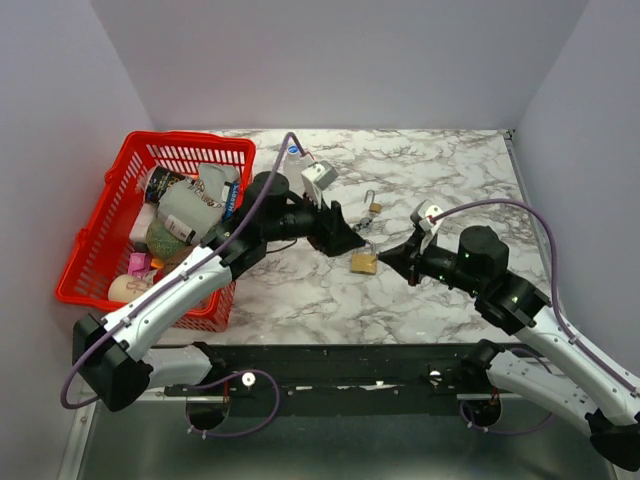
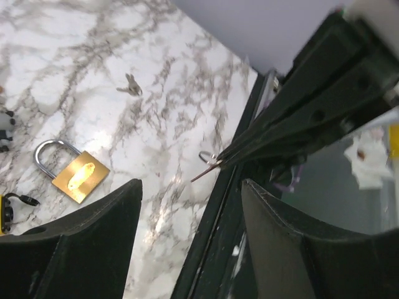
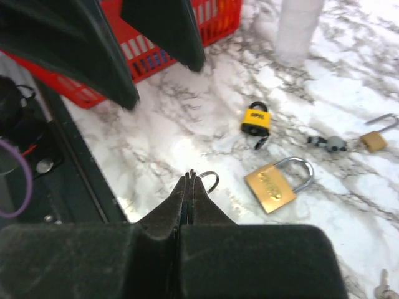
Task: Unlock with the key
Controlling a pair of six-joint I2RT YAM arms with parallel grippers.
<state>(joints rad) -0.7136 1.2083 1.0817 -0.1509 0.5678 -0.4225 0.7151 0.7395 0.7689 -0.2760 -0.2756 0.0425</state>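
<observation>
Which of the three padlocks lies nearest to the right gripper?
The large brass padlock with the silver shackle, beside the right gripper holding the key; the yellow padlock and small brass padlock lie farther.

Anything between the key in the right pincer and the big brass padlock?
Nothing visible. The right pincer holds the key over bare marble table, with the brass padlock lying beside it. The yellow padlock sits off the path.

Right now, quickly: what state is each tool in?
Left tool: open, holding nothing.
Right tool: closed on the key.
</observation>
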